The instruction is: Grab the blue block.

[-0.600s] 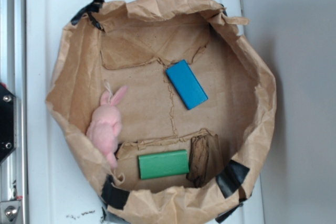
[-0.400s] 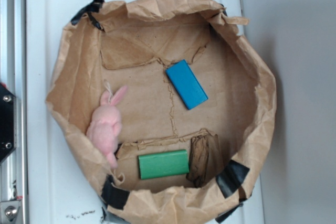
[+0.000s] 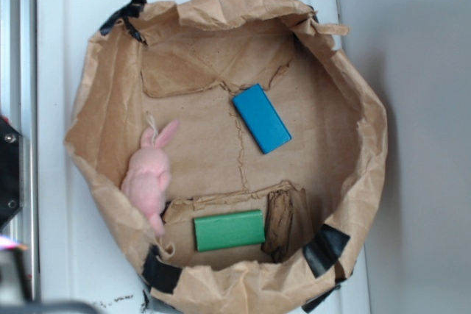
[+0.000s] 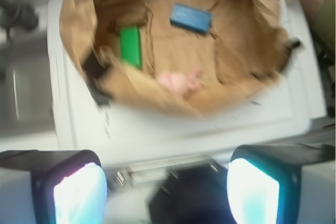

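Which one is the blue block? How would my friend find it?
Look inside the big crumpled paper bag on the white tray. The blue block lies flat near the middle of the bag's floor, turned slantwise. The green block matches its shape, and the pink bunny is soft; only this one is blue.

Blue block (image 3: pixel 262 118), lying flat and untouched.

Resting on one broad face on brown paper, long axis slanting from upper left down to lower right in the exterior view. Showing a bright, plain, smooth top and crisp straight edges, with a darker side face just visible along one long edge. Appearing in the wrist view too (image 4: pixel 191 17), though blurred there, so perhaps slightly paler than it truly is.
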### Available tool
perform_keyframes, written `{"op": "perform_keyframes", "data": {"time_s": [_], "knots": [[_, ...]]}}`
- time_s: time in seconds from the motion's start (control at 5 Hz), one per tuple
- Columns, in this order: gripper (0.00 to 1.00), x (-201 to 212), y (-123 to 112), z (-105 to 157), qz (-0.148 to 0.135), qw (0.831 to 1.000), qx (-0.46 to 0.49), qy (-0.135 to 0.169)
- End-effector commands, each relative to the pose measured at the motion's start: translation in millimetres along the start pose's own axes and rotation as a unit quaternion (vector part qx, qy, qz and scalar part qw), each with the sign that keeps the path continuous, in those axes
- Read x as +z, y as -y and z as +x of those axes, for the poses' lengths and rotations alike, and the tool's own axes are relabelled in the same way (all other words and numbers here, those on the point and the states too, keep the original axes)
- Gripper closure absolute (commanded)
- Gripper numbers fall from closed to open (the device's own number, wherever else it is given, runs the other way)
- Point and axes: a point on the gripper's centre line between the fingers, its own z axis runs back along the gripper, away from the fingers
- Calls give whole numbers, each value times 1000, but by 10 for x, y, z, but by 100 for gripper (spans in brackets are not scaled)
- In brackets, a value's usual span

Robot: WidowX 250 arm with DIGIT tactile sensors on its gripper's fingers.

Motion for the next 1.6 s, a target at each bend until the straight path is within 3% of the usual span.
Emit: {"op": "perform_keyframes", "data": {"time_s": [0.0, 0.2, 0.6, 0.8, 1.0, 1.2, 1.4], "knots": [[0, 59, 91, 787, -17, 993, 111, 22], [0, 10, -80, 1056, -34, 999, -14, 37], [0, 10, -80, 1056, -34, 999, -14, 37], [0, -64, -63, 1268, -20, 990, -139, 9], [0, -96, -72, 1281, -17, 965, -262, 12], [0, -179, -67, 1283, -11, 925, -380, 2], [0, -369, -198, 1274, 8, 891, -454, 22]]}}
